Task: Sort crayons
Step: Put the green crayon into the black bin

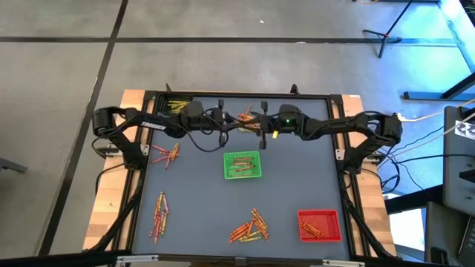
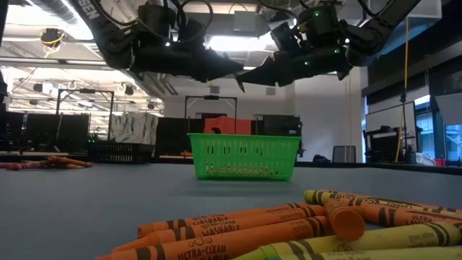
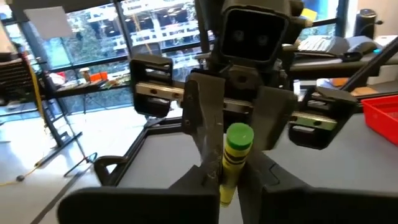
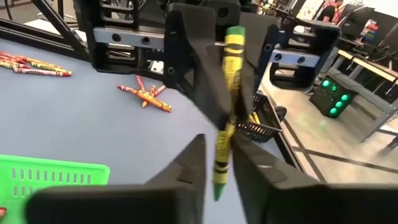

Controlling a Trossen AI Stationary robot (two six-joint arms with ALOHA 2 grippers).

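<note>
Grey table: crayons in green tray and red tray; left gripper's fingers clamped on green crayon.

Trays: 2 small square ones, 1 green tray mid-table, 1 red tray at near right corner. Also 1 dark basket at far left w/ yellow sticks inside. Loose crayon piles on mat: 4, i.e. far-left pile, near-left pile, near-centre pile, far-centre pile; sticks per pile too small to count. 1 yellow-green crayon up in the air. Arms: 2. Grippers: 2, left gripper & right gripper
</note>
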